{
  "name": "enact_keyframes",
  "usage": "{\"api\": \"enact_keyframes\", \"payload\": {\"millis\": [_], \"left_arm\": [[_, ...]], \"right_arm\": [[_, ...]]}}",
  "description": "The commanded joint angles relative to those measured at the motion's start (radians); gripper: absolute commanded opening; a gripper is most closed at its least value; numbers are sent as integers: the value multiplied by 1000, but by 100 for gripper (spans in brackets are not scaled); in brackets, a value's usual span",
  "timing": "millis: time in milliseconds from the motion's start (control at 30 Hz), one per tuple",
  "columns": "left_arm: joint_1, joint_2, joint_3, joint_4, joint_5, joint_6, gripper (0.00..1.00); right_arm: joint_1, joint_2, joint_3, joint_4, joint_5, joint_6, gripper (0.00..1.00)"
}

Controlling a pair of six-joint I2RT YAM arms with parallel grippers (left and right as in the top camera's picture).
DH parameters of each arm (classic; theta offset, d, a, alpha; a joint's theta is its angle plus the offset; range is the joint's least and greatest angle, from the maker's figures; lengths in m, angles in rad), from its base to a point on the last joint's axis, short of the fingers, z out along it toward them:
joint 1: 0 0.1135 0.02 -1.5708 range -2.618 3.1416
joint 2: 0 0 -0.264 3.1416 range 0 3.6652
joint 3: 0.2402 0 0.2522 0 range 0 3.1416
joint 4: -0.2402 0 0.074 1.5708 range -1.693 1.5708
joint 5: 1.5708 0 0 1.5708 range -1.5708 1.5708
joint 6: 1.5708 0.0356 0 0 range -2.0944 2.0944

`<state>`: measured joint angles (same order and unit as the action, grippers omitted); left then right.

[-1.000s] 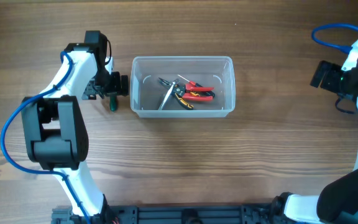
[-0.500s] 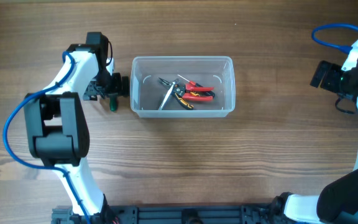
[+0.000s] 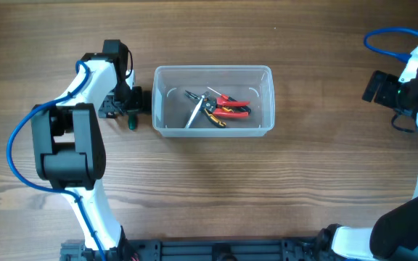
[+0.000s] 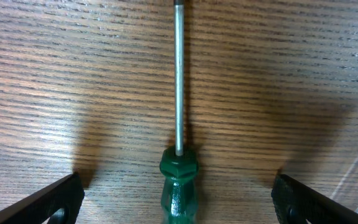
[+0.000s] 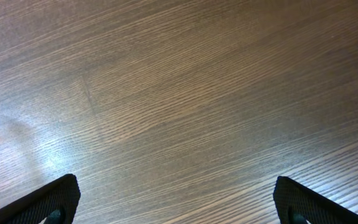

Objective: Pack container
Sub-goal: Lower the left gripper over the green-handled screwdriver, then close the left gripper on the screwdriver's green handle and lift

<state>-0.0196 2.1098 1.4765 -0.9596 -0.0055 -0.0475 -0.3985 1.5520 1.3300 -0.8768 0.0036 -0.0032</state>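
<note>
Container sits a little toward 12 o'clock from the middle of the table, its long sides running from 9 to 3 o'clock. The table is brown wood with a strong grain that fills every view; only a dark rail along its 6 o'clock edge shows anything of the room. Pale glare lies on the wood in the right wrist view, toward 8 o'clock.

The tub is cloudy grey plastic, rectangular, with rounded corners and a thick rim, and no wood grain shows through its walls and floor. Inside, near the middle, lie red-handled pliers, a silver tool slanting from 1 to 7 o'clock, and a yellow-and-black handle, all touching in a loose pile.

At the tub's 9 o'clock, just beside it, the left gripper hangs over a green-handled screwdriver lying on the wood. Its jaws stand wide apart, one on either side of the handle and clear of it. In the wrist view the steel shaft points to 12 o'clock.

The right gripper is well apart at the tub's 3 o'clock, near the table edge, jaws spread wide over bare wood and holding nothing.
</note>
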Motion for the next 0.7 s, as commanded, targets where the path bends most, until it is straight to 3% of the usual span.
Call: {"api": "enact_keyframes", "payload": {"millis": [0, 267, 400, 667], "left_arm": [[5, 8, -5, 2, 12, -14, 100], [5, 8, -5, -2, 12, -14, 98], [5, 8, -5, -2, 12, -14, 81], [5, 8, -5, -12, 12, -13, 55]], "right_arm": [[-3, 0, -2, 2, -5, 13, 100], [-3, 0, -2, 2, -5, 13, 100], [-3, 0, -2, 2, -5, 13, 100], [-3, 0, -2, 2, -5, 13, 100]]}}
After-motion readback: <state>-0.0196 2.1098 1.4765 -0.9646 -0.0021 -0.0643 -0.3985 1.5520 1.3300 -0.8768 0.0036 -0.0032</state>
